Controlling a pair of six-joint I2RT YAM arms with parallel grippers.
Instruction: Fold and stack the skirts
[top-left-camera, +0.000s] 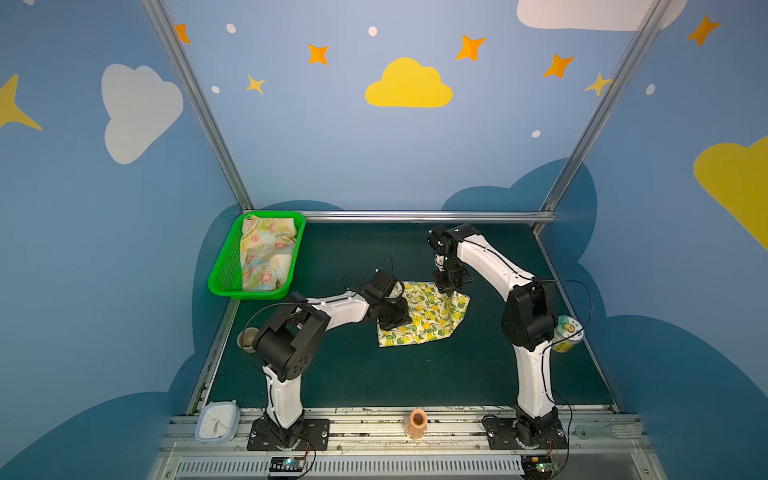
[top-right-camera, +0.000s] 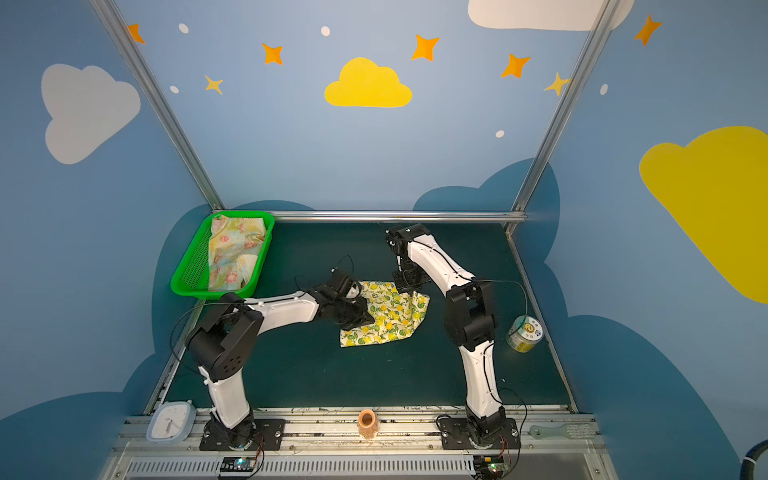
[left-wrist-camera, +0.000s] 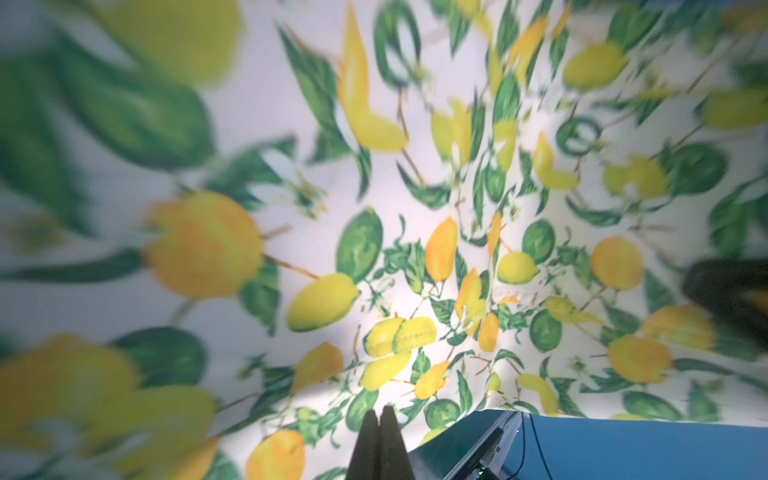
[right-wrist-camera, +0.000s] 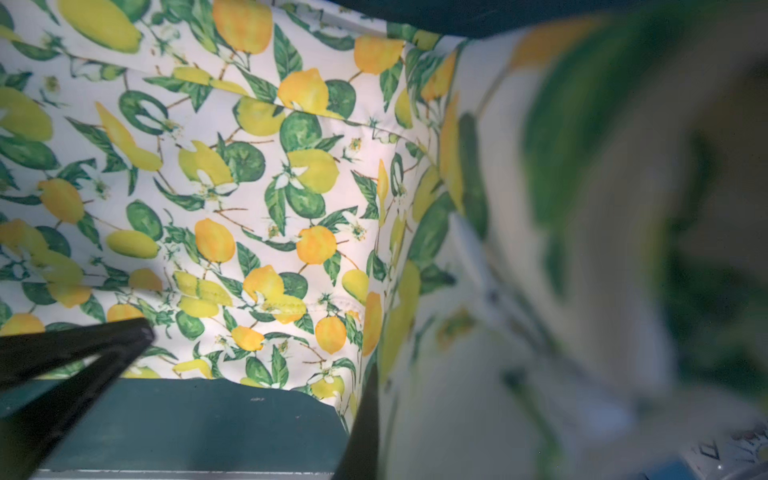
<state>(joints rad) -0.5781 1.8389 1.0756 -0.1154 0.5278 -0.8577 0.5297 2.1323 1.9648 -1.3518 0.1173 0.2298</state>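
The green basket at the far left of the table holds the floral skirt crumpled, so I judge that one not yet started. The lemon skirt lies rumpled mid-table, the left gripper shut and empty over its left part and the right gripper pinching its far right corner. Its folding seems under way and stacking is not begun.

Cream lemon-print cloth skirt: blurred at the left wrist view's edges and across half the right wrist view.
Left gripper: finger bases cut off.
Round brown object: mostly hidden behind left arm.
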